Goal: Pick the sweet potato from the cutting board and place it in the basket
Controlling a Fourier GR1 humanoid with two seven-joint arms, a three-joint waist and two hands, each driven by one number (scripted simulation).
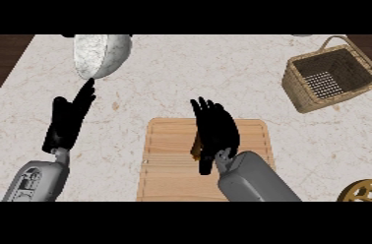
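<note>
Right robot hand [215, 132] covers the sweet potato [195, 148] on the cutting board [167, 154], grip unclear, so I'd wrap it fully before heading to the basket [305, 98]; left robot hand [67, 122] rests released.

A sliver of orange-brown sweet potato [195, 150] shows on the pale wooden cutting board [170, 159], mostly hidden under the right hand [216, 132]. The square wicker basket [328, 79] with a handle stands well apart at upper right.
</note>
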